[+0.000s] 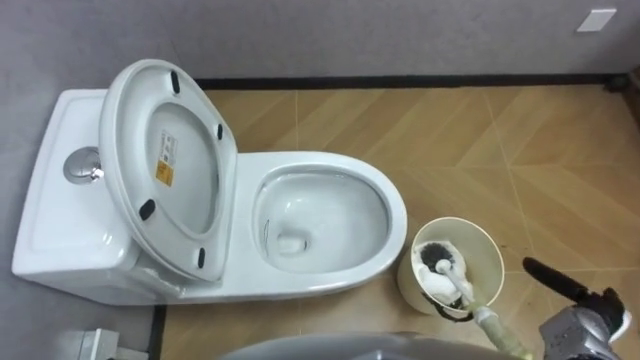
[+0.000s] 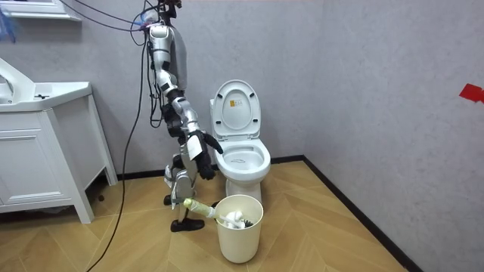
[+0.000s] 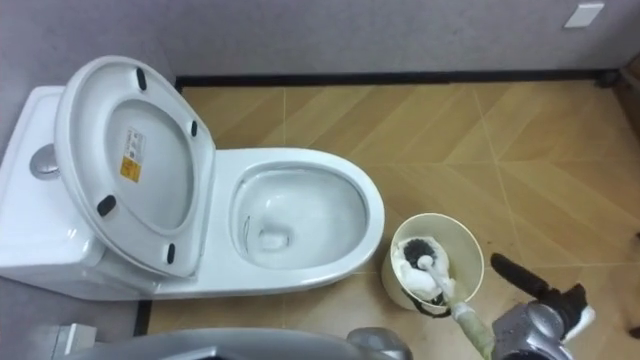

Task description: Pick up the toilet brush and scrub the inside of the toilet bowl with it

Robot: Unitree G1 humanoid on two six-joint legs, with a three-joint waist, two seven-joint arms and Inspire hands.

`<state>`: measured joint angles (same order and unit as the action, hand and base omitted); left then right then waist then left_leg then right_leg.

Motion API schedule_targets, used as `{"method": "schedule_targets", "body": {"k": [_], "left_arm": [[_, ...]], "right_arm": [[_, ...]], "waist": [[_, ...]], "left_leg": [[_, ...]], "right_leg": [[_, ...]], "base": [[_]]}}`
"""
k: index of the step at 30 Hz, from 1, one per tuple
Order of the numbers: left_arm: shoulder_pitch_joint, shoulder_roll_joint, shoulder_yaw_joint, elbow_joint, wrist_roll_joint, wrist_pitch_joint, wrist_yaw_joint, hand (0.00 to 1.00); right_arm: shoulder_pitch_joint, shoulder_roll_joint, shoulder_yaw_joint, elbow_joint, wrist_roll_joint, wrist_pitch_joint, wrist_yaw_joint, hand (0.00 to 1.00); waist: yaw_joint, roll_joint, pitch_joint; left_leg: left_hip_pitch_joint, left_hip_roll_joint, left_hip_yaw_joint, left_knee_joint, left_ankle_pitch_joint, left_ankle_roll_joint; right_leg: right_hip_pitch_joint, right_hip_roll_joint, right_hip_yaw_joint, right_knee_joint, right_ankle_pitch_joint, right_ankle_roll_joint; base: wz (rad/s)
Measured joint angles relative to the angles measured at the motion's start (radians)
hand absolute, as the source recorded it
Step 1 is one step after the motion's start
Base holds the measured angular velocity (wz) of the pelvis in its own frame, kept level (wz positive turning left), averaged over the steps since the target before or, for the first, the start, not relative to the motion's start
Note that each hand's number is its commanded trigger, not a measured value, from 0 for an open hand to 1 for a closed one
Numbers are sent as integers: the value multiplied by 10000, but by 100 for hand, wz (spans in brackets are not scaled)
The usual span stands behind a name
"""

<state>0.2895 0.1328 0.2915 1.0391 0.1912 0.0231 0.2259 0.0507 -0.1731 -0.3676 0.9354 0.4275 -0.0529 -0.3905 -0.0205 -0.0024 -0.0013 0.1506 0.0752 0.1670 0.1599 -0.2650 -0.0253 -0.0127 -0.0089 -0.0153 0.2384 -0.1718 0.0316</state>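
A white toilet (image 1: 395,215) stands against the grey wall with its seat and lid (image 1: 170,160) raised; there is water in the bowl. To its right a cream bucket (image 1: 490,245) sits on the wood floor. The toilet brush (image 1: 440,265) has its white and dark head down inside the bucket, and its handle (image 1: 490,320) slants toward the lower right. My right hand (image 1: 580,325) is open, off that handle, with one dark finger pointing out. In the room view I stand bent beside the toilet (image 2: 246,162), my right hand (image 2: 208,143) hanging open near the bowl.
The cistern carries a chrome flush button (image 1: 83,165). A black skirting (image 1: 400,82) runs along the wall. A white vanity cabinet (image 2: 45,151) stands at the room view's left. Open wood floor (image 1: 540,160) lies right of the toilet and beyond the bucket.
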Motion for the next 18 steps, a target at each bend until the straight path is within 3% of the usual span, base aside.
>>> {"method": "schedule_targets", "body": {"k": [5,9,14,18], "left_arm": [[-4,32,-43,-13,-8,-30,-1,0],[-29,260,-414,-6,6,-84,-6,0],[-46,587,-660,-37,110,-89,-16,0],[-203,618,-701,-115,169,-80,-118,0]], "right_arm": [[-5,-194,530,-119,-544,-24,192,0],[-46,-288,957,-103,-1662,-23,480,0],[-59,-358,1514,-56,-2087,-13,903,0],[-541,-723,1512,806,-2085,-6,1065,0]], "waist": [[38,-62,36],[65,-232,54],[117,-417,24],[194,-496,23]], "left_leg": [[-7,17,-28,38,0,-1],[-6,6,-43,38,0,-1],[-206,0,-28,85,0,-1],[-599,11,-44,264,0,1]], "right_leg": [[62,-23,-180,-18,2,-3],[88,-39,-187,-26,2,-3],[-168,-46,-191,2,27,-14],[-413,-51,-201,2,150,-27]], "base": [[2],[0],[0],[0]]}}
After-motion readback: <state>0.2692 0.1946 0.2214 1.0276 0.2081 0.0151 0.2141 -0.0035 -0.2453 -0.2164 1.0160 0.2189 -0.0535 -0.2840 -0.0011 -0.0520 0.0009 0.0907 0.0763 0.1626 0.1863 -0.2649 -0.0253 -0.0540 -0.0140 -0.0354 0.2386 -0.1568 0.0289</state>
